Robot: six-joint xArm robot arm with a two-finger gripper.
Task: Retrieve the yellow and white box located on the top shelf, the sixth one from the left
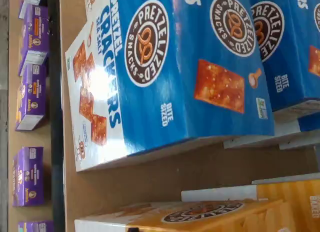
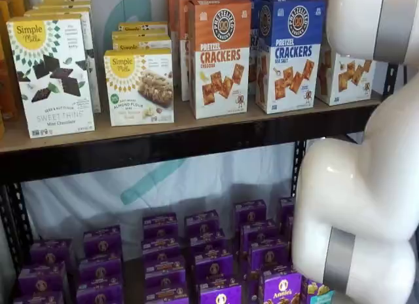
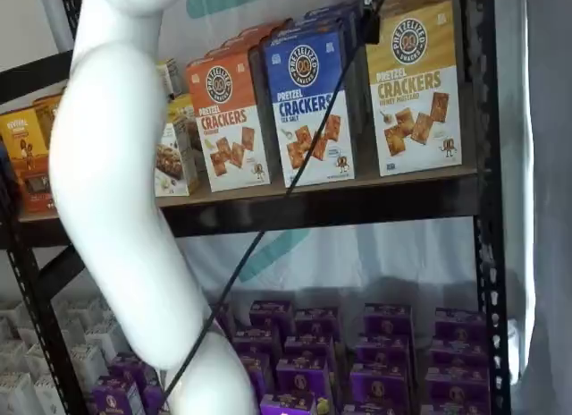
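The yellow and white box (image 3: 414, 88) stands upright at the right end of the top shelf (image 3: 357, 190), right of a blue Pretzel Crackers box (image 3: 313, 102). In a shelf view only its white lower part (image 2: 344, 75) shows behind the white arm (image 2: 366, 186). The wrist view shows its yellow top with the round dark logo (image 1: 225, 217), a strip of bare board (image 1: 150, 182) between it and the blue box (image 1: 165, 77). A dark piece of the gripper (image 3: 365, 12) hangs at the top edge over the blue and yellow boxes, a cable beside it. Its fingers do not show plainly.
An orange Pretzel Crackers box (image 2: 219, 55) and white Simple Mills boxes (image 2: 52, 75) stand further left on the shelf. More yellow boxes stand behind the front one (image 1: 295, 197). A black upright (image 3: 478, 165) stands just right of the yellow box. Purple boxes (image 2: 209, 258) fill the lower level.
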